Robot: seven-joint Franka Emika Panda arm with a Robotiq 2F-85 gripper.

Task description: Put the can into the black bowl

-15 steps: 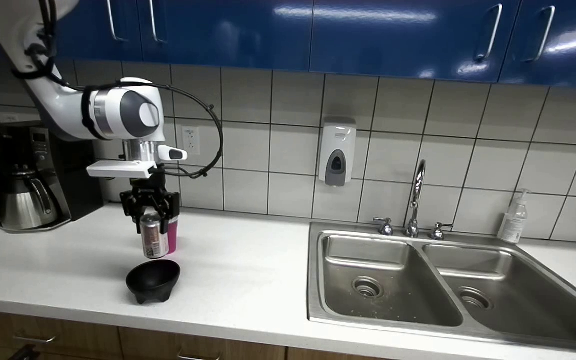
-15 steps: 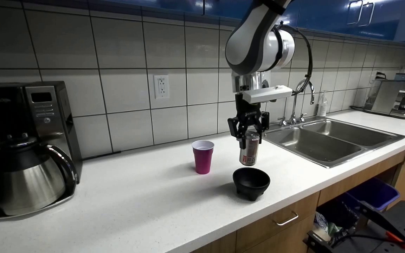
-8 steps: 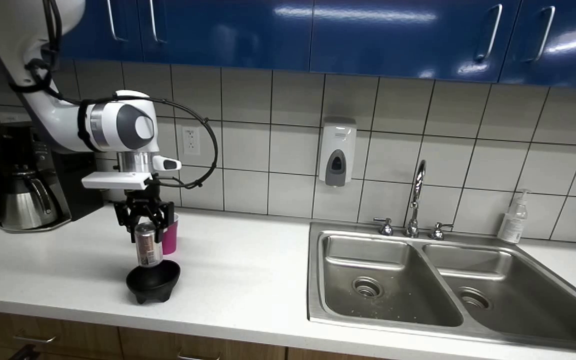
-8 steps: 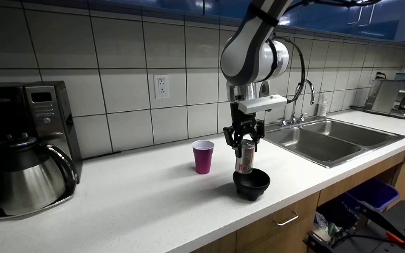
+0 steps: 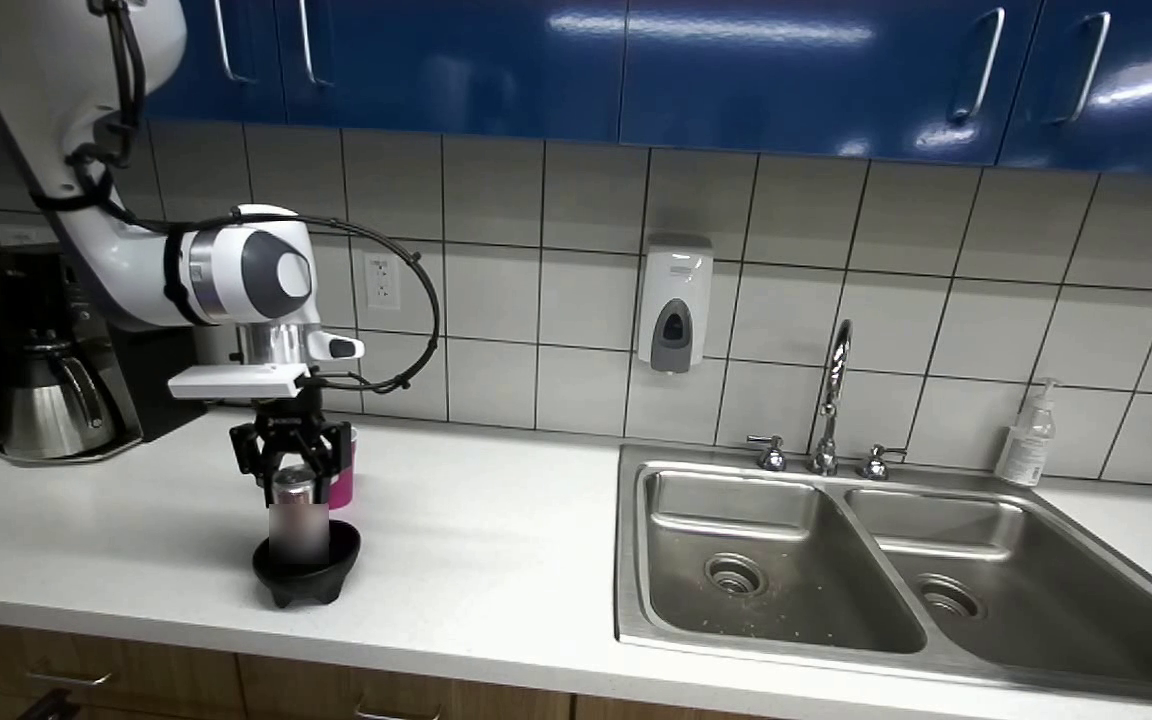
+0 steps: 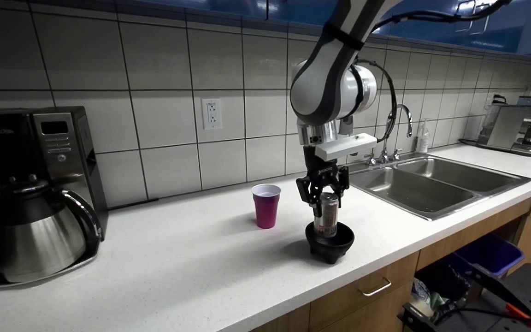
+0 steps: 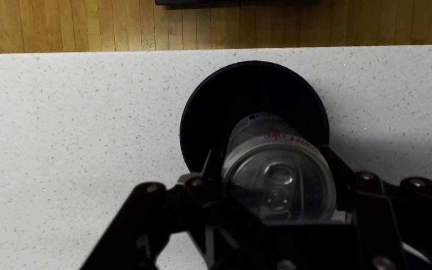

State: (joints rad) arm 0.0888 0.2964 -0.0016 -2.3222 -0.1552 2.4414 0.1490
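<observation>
Right of centre in an exterior view, the black end effector point(image 6: 328, 207) clasps the silver cylindrical metal can point(image 6: 327, 225), base inside the round black bowl point(image 6: 331, 250). Likely the placing step; next, seat and release.

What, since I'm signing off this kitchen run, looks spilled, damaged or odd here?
Pale specks dot one side of the sink, perhaps residue. In an exterior view, the can blurs abruptly below a straight line, probably an image glitch. I see no spill or damage otherwise.
</observation>
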